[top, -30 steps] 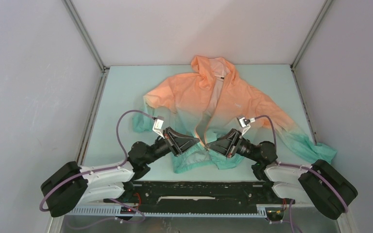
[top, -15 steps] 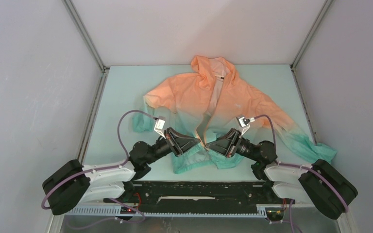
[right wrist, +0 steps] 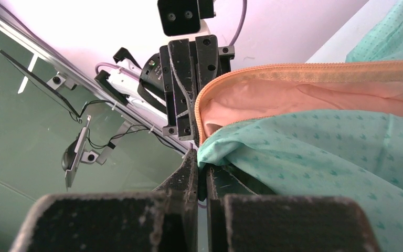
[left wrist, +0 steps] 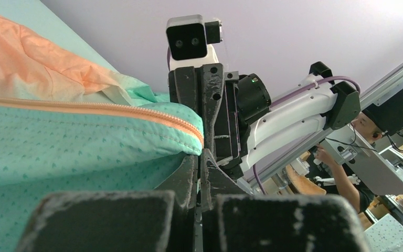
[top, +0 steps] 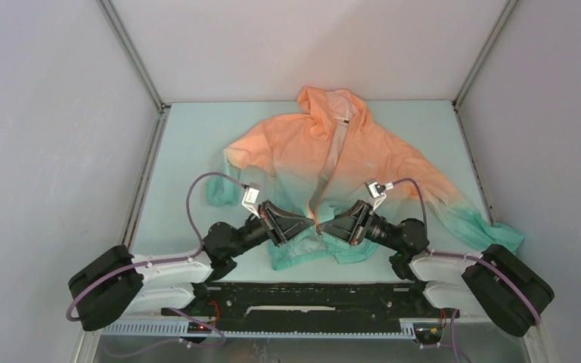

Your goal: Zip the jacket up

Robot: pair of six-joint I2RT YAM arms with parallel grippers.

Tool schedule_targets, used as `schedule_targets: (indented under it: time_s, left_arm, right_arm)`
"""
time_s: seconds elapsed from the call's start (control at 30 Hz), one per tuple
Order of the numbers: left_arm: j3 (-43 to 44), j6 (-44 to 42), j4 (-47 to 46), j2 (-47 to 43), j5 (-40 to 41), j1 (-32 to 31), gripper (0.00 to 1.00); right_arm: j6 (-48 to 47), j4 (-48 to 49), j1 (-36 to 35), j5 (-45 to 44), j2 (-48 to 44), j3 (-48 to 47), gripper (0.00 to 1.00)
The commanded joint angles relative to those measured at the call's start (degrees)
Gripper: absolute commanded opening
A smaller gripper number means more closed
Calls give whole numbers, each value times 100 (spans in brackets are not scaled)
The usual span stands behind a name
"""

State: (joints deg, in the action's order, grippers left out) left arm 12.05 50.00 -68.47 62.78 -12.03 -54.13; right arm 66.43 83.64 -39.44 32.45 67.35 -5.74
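Note:
The jacket [top: 325, 144] lies open on the table, peach-orange at hood and shoulders, mint-teal at the hem. My left gripper [top: 312, 224] is shut on the teal hem corner of the left front panel [left wrist: 84, 142], beside its orange zipper edge [left wrist: 136, 113]. My right gripper [top: 322, 224] is shut on the hem corner of the right front panel [right wrist: 315, 152], below its orange zipper edge [right wrist: 294, 68]. The two grippers face each other tip to tip at the bottom of the front opening. The zipper slider is not visible.
The jacket's right sleeve [top: 476, 223] trails toward the right wall. The left sleeve cuff [top: 219, 193] lies folded near the left arm's cable. The table [top: 189, 144] is pale green with walls on three sides.
Both grippers have drawn slightly closer together and a little further from the bases, bringing the two hem corners nearer. The jacket's lower edge is bunched a bit more.

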Motion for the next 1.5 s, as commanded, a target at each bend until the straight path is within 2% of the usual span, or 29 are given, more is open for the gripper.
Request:
schedule_targets:
  time_s: [0.0,0.43,0.63,0.73,0.83,1.1,1.23,1.47]
  left_arm:
    - [76,69,-355,-3,36,-182,0]
    - [-124,228,-829,370,686,-482,0]
    - [-191,104,-528,102,832,-502,0]
    - [-270,124,-387,-107,843,-502,9]
    - [-350,164,-192,-408,879,-502,26]
    - [-486,321,-129,-672,701,-502,49]
    - [-424,299,-70,-487,566,-502,54]
    - [-147,250,68,-175,366,-502,56]
  right_arm:
    - [-51,332,-44,-268,31,-253,0]
    - [135,340,-221,-866,-124,-431,0]
    - [192,344,-389,-1149,-219,-225,0]
    - [194,340,-367,-1160,-223,-147,0]
    - [204,340,-347,-1179,-207,-87,0]
    - [251,345,-322,-1153,-131,-105,0]
    - [277,342,-319,-1144,-97,-152,0]
    - [294,340,-322,-1122,-100,-188,0]
